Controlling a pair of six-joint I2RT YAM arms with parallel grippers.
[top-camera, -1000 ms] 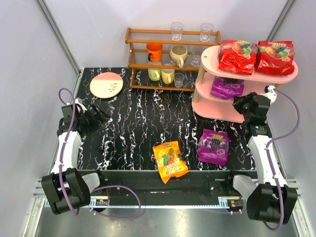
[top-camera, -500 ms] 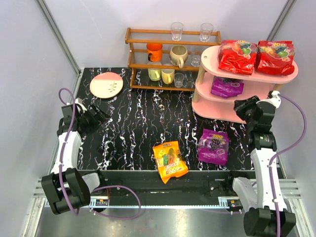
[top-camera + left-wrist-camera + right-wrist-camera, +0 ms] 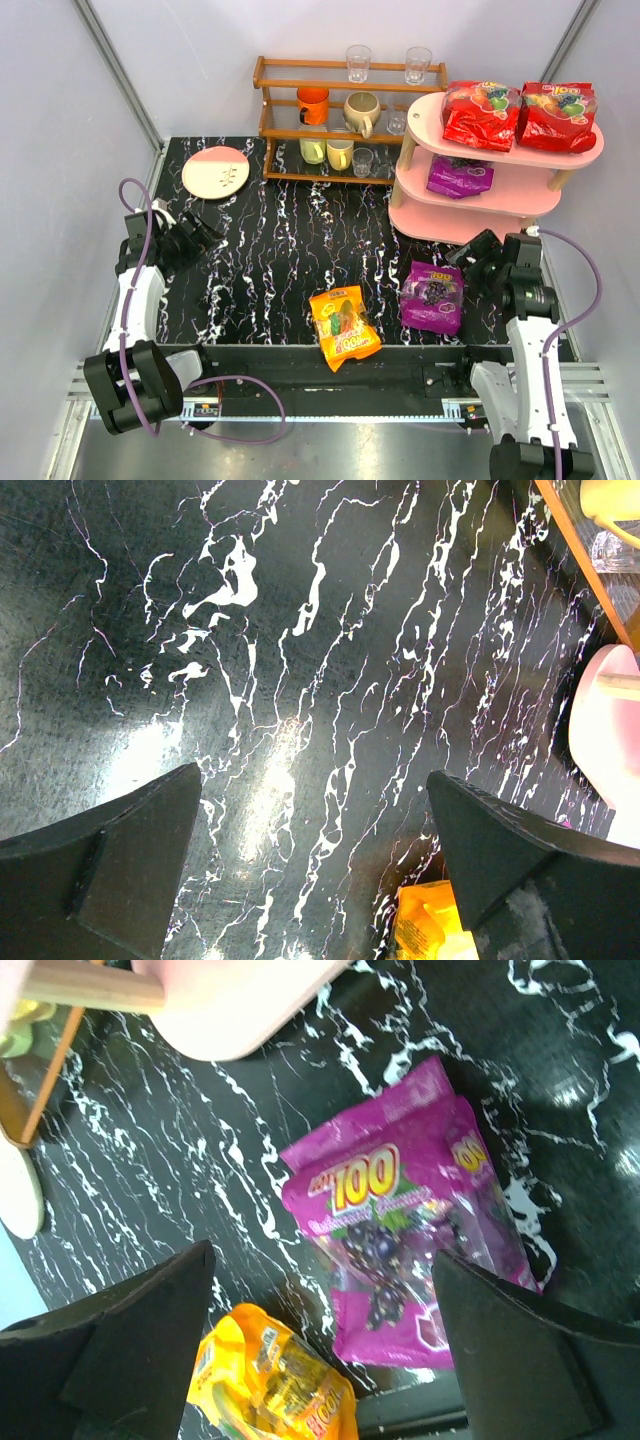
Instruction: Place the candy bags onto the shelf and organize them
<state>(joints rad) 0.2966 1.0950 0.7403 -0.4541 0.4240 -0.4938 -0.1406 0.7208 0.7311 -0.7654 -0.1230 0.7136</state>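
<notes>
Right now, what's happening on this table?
The pink shelf is being stocked. Two red bags sit on its top tier, a purple bag on the middle. The right gripper hangs open by the second purple bag on the table, holding nothing; the orange bag lies nearby. The left gripper is open and empty.

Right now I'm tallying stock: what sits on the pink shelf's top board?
The left red bag and the right red bag lie side by side on top of the shelf. Its top board partly hides the tier below, where one purple bag shows.
</notes>
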